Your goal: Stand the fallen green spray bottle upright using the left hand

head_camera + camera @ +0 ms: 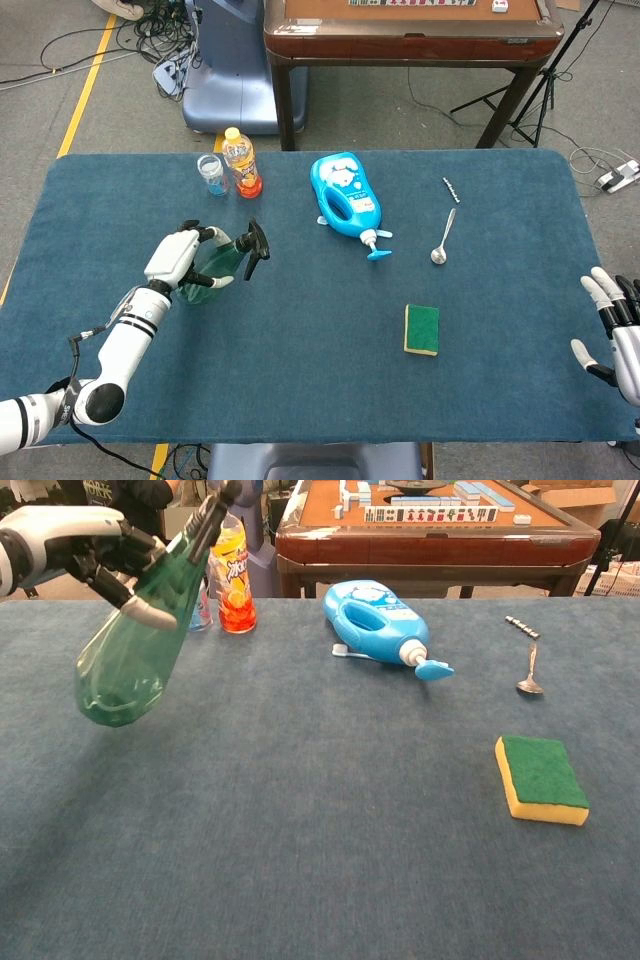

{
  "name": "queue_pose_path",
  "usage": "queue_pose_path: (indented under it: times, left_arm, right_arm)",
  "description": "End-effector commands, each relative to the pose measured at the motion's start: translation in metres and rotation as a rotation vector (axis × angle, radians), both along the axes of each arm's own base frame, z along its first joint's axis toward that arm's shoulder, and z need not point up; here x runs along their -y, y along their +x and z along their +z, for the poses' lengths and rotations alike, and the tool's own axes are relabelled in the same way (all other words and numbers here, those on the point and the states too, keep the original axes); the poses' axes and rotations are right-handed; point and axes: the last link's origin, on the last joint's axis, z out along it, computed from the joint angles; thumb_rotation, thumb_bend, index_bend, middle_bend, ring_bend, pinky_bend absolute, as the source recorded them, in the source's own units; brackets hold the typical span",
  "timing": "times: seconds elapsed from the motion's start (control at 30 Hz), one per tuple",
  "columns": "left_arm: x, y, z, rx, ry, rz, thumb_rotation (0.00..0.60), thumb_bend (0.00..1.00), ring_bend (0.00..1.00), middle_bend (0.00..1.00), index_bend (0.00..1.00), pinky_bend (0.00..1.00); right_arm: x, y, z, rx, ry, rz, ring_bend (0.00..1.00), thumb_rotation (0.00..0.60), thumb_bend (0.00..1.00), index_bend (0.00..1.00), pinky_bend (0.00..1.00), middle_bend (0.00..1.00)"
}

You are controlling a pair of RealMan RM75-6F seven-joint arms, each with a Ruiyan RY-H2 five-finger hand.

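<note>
My left hand (178,256) (95,550) grips the green spray bottle (215,268) (135,645) around its upper body. The bottle hangs in the air above the table's left side, tilted, with its black trigger head (255,246) (215,505) up and to the right and its round base low to the left. In the head view my right hand (612,325) rests at the table's right edge, fingers spread and holding nothing.
An orange drink bottle (241,162) and a small clear cup (211,174) stand at the back left. A blue detergent bottle (347,198) lies near the middle back, a spoon (442,240) to its right, and a green-and-yellow sponge (421,329) lies right of centre.
</note>
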Motion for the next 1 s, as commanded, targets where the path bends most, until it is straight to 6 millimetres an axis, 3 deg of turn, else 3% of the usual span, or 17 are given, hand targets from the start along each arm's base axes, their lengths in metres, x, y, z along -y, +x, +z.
queue_pose_path:
  times: [0.03, 0.33, 1.0]
  left_arm:
    - [-0.002, -0.007, 0.001, 0.272, 0.052, 0.023, 0.6, 0.21, 0.26, 0.52, 0.47, 0.07]
    - [-0.01, -0.018, -0.021, 0.467, 0.057, 0.054, 0.6, 0.21, 0.25, 0.52, 0.44, 0.07]
    - [-0.025, -0.045, -0.055, 0.381, 0.206, 0.009, 0.6, 0.21, 0.22, 0.47, 0.41, 0.07]
  right_arm:
    - [0.0, 0.0, 0.0, 0.001, 0.001, -0.001, 0.0, 0.6, 0.26, 0.1, 0.0, 0.09]
    - [0.001, -0.002, 0.0, 0.002, 0.002, -0.006, 0.0, 0.6, 0.26, 0.1, 0.0, 0.09]
    - [0.002, -0.005, 0.001, 0.002, 0.003, -0.019, 0.0, 0.6, 0.26, 0.1, 0.0, 0.09]
